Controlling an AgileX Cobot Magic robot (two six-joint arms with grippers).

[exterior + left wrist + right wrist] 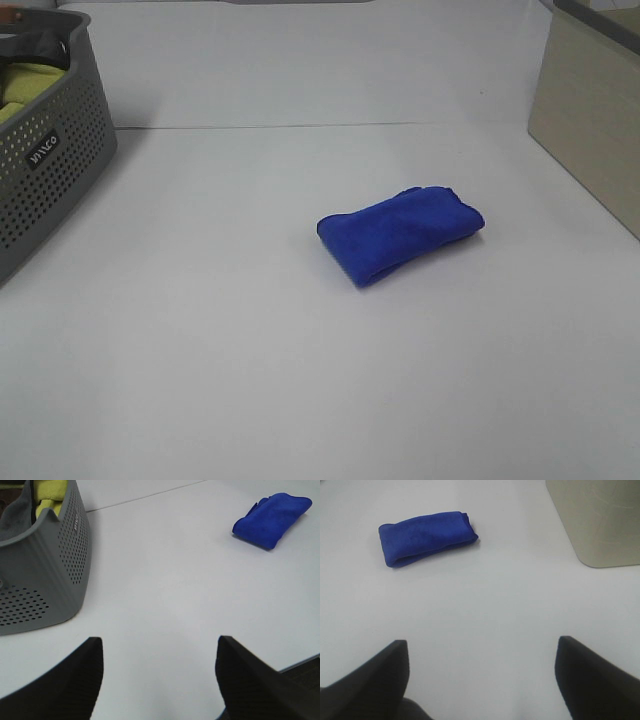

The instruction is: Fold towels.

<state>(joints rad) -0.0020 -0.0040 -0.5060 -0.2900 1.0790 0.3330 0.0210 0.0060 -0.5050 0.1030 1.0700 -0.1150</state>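
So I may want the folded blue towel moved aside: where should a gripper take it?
Probably across a short end of the blue towel, from above: it lies flat as a thick oblong bundle, clear of the grey basket, with open table all round.

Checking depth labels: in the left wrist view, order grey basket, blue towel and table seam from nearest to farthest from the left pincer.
1. Grey basket, nearest, beside the left pincer.
2. Blue towel, farther, on the opposite side.
3. Table seam, farthest, behind both.

royal blue towel [402, 234], perforated grey basket [50, 170]
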